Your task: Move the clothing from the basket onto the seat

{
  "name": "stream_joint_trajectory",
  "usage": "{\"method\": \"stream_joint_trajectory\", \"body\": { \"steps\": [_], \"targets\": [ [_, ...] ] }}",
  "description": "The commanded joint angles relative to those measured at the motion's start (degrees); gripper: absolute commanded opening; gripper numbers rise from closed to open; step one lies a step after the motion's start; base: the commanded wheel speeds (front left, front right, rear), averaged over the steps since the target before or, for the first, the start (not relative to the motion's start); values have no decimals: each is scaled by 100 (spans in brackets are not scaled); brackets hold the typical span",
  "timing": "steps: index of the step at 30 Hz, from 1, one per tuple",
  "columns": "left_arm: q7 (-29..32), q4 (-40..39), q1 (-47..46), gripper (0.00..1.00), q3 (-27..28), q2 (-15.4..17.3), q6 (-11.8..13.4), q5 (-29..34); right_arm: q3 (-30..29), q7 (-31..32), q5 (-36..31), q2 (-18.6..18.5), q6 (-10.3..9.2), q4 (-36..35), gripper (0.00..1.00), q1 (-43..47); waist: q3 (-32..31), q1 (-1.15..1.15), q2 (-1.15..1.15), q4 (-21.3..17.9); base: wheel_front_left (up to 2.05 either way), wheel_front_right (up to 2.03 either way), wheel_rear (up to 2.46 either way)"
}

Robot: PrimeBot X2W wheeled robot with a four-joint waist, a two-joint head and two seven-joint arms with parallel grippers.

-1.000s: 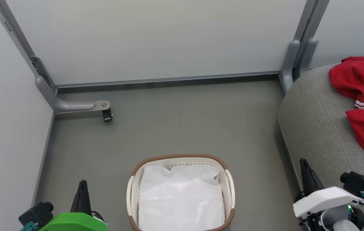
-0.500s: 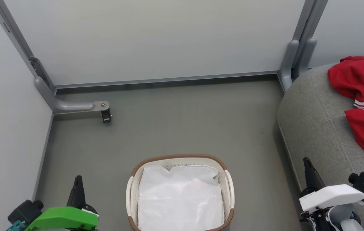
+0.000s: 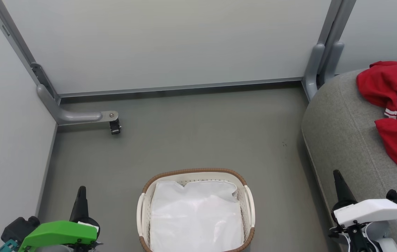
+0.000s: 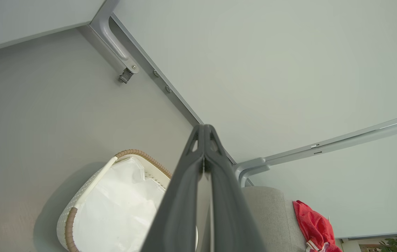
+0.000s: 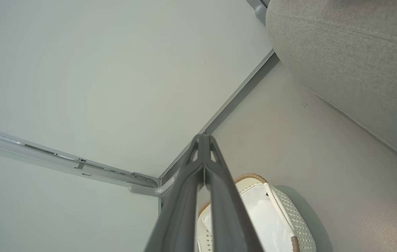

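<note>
Apparently done, or nearly: clothing [image 3: 396,115] lying in a red heap on the seat [image 3: 342,140], well apart from the basket [image 3: 194,172] down on the floor [image 3: 191,140]. Inside the basket, just the white liner cloth [image 3: 196,217], with no red to be seen. Left gripper [image 3: 81,192] pinched fully closed on nothing, low beside the basket; right gripper [image 3: 337,176] likewise closed and empty, at the seat's near edge. Next, probably: check the liner for hidden shirts; otherwise park both arms.

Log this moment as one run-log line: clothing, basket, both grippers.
clothing: on seat | basket: white liner cloth inside, no clothing seen | left gripper: shut, empty | right gripper: shut, empty | stage: transfer looks done
</note>
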Motion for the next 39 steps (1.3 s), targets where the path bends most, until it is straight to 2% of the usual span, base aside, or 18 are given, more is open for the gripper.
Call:
{"method": "stream_joint_trajectory", "body": {
  "steps": [1,39],
  "targets": [
    [42,-77,-186,0,61,8,-32,-168,-29,45,178,-35,-3,-89,0,-132,-1,0,0,-2,0,0,0],
    [589,-220,-369,0,412,-1,-170,-1980,-239,587,2214,-50,-4,-228,0,-176,-16,0,0,-65,0,0,0]
  ]
}}
